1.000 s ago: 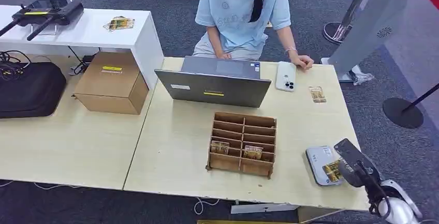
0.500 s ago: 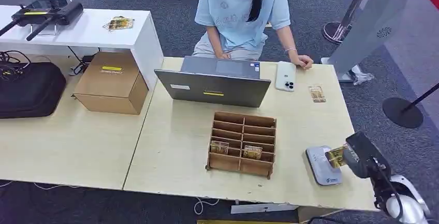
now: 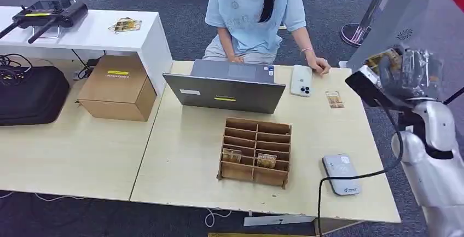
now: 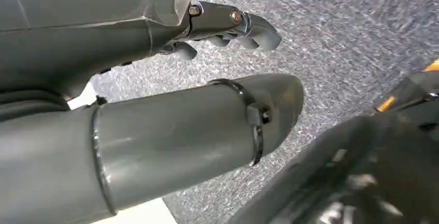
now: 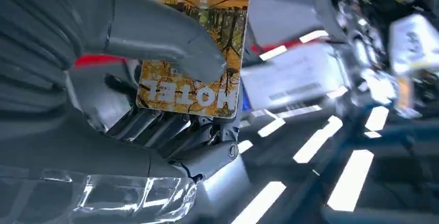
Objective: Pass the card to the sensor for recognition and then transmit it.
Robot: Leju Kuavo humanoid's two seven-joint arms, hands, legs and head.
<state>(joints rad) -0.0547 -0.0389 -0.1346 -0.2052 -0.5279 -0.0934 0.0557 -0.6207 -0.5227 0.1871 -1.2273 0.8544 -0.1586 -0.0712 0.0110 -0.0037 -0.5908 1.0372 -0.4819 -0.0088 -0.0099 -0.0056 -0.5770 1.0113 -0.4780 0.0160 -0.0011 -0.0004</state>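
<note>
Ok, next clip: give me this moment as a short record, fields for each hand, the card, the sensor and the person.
right hand: raised by the table's far right corner, holds the card
card: pinched between thumb and fingers
left hand: hangs over carpet, holds nothing
sensor: grey, on table, nothing on it
person: seated behind laptop

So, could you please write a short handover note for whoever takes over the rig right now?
Right robot hand: raised beyond the table's far right corner, holding the card between thumb and fingers.
Left robot hand: hanging over the carpet, holding nothing, fingers slightly curled.
Sensor: lies flat near the table's front right edge, nothing on it.
A second card lies on the table beside the person seated behind the laptop.
Done: card picked up and lifted high, well away from the sensor.
Left: apparently the handover, probably to the person; whether the sensor read the card cannot be judged from this moment.
</note>
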